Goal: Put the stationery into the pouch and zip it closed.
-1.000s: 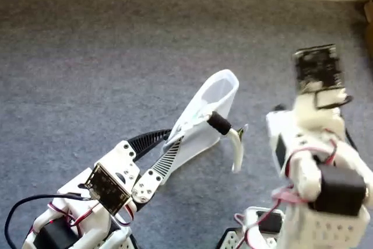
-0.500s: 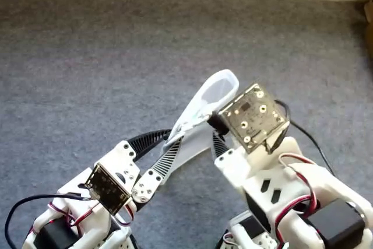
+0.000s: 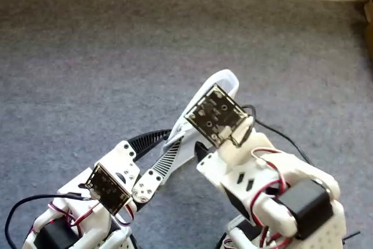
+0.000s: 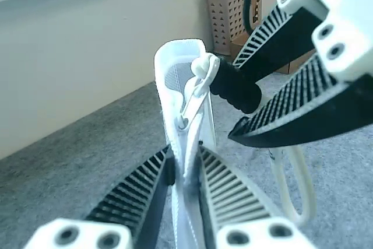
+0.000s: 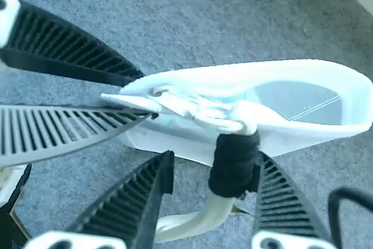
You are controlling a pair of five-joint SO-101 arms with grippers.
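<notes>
A white mesh pouch [image 3: 224,81] is held up above the grey carpet. My left gripper [image 4: 185,154] is shut on the pouch's near end [image 5: 175,94], also seen in the high view [image 3: 173,145]. The zipper pull has a black wrapped grip [image 5: 233,164] and a white loop strap [image 4: 291,185]. My right gripper [image 5: 213,164] is open, one finger on each side of the black grip [image 4: 233,86]; one finger looks close against it. From above, the right arm's camera board [image 3: 218,115] covers the pouch's middle.
Grey carpet [image 3: 87,56] lies all around, with a pale wall along its far edge. A slatted tan basket [image 4: 233,4] stands by the wall. The two arm bases [image 3: 87,214] sit apart at the near edge.
The right arm swung in from the right and came down over the pouch, so its open fingers now straddle the black zipper grip. The left gripper and pouch stayed put.
</notes>
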